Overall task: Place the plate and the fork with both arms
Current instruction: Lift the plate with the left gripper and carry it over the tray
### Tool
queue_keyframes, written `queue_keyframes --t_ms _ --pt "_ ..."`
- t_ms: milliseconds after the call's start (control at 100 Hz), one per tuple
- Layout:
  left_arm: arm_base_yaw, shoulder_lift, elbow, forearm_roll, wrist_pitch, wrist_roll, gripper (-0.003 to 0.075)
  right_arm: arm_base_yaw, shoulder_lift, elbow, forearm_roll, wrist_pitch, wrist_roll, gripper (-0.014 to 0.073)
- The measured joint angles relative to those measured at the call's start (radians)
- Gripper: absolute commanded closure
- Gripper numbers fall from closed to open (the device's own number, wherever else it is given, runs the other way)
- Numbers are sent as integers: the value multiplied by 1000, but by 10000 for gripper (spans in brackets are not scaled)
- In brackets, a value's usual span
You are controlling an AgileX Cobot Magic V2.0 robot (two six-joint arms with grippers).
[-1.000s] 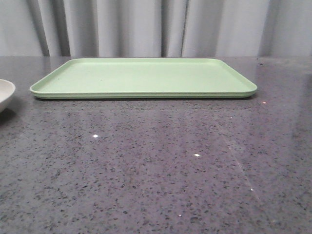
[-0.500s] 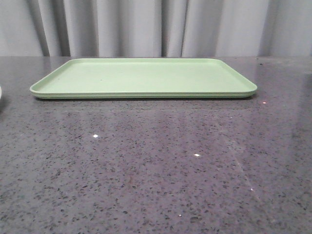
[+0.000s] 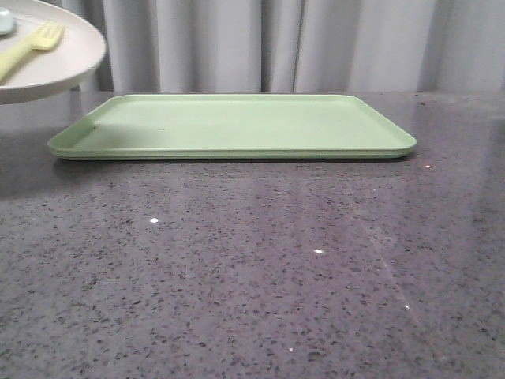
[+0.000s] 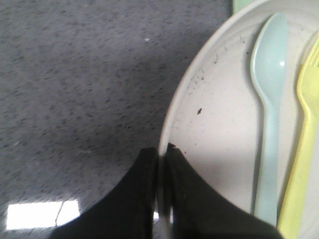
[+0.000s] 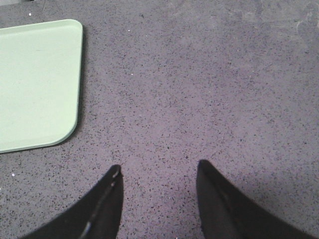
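The cream-white plate hangs in the air at the far left of the front view, above the left end of the pale green tray. The yellow fork lies on it beside a pale blue spoon. In the left wrist view my left gripper is shut on the rim of the plate, with the blue spoon and the fork lying on the plate. My right gripper is open and empty over bare table, to the right of the tray's corner.
The grey speckled table stretches in front of the tray. Grey curtains hang behind the table's far edge. No arm shows in the front view.
The plate went out of the front view at the left edge and has come back, raised in the air at the upper left with fork and spoon on it.
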Motion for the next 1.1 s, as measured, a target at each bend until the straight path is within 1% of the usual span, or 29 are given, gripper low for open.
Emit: queue_keyframes --t_ms 190,290,500,710,880,1100 --pt "-160 109 -73 -4 -72 -66 741 0 0 0 0 0 0 230" --pt "-239 172 -122 -40 -114 -78 741 0 0 0 0 0 0 230" --pt "-354 322 -260 -106 -143 -124 741 0 0 0 0 0 0 230" --pt "-403 442 -351 -110 -185 -204 741 0 0 0 0 0 0 230" --pt "-409 498 -363 -112 -206 -254 741 0 0 0 0 0 0 230" --pt "-410 532 -364 -112 -208 -262 741 0 0 0 0 0 0 230"
